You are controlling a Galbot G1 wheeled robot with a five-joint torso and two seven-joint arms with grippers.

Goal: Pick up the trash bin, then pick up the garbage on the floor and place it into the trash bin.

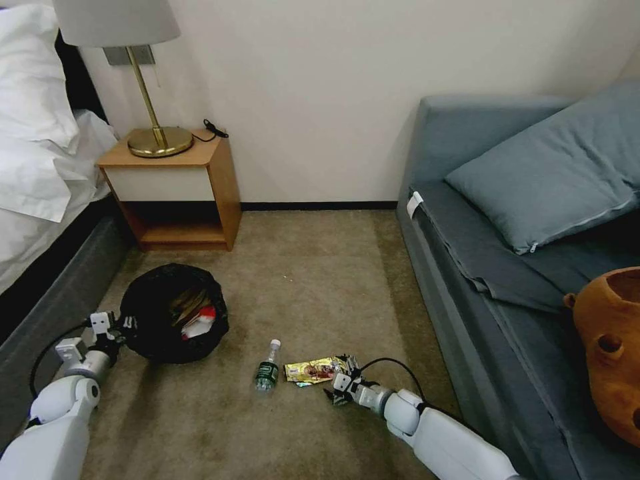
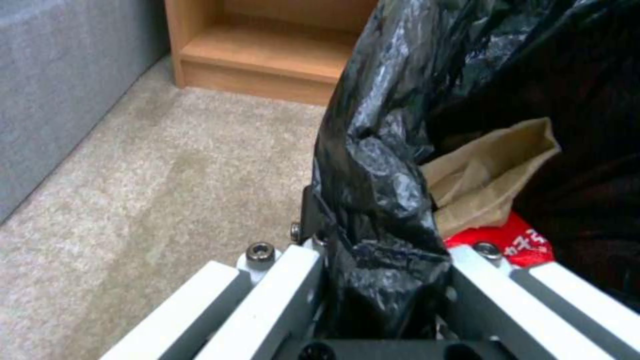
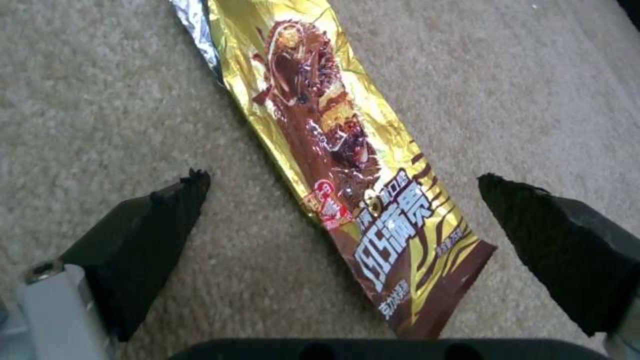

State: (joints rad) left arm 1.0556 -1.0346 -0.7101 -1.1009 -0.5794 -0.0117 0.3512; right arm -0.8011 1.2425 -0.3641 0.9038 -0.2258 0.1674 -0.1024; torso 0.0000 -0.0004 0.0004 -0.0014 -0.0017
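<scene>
The left hand [image 2: 380, 280] pinches the bin [image 1: 173, 312] rim; paper bag [image 2: 487, 175] and red packet [image 2: 513, 245] lie inside. The right hand [image 3: 340, 220], spread, straddles the wrapper [image 3: 347, 165] on the carpet, seemingly just above it; closing comes next. The bottle [image 1: 267, 367] waits beside

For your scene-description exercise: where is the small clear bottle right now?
In the head view the bottle lies on the carpet, between the trash bin on its left and the gold snack wrapper on its right.
</scene>
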